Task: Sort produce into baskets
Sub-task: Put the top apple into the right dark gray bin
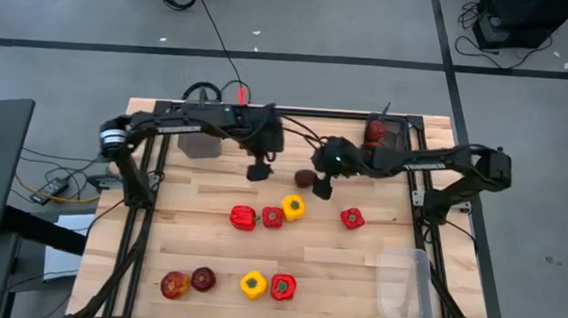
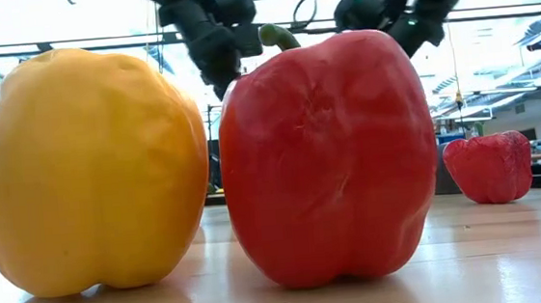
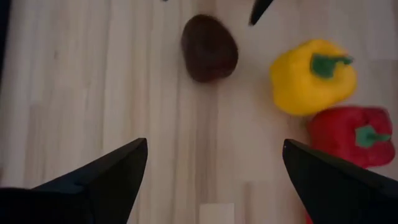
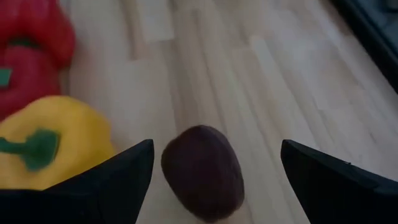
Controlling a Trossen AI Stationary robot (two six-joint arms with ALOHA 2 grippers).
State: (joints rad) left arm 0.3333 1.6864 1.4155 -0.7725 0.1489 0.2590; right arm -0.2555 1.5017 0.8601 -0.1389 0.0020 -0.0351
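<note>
Sorting barely begun: dark-red round apple (image 4: 202,171) lies loose between wide-open right gripper (image 4: 214,180) fingers; left gripper (image 3: 214,180), also wide, hovers beside; peppers beyond remain unsorted.

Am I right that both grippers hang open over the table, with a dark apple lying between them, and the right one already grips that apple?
Not quite. The right gripper grips nothing: the right wrist view shows the dark apple lying loose on the table between wide-open fingers. The rest stands: the left gripper also hangs open, and the apple lies between the two.

Grey floor (image 1: 354,24) with dark tape lines; bright windows (image 2: 495,56) beyond.
</note>
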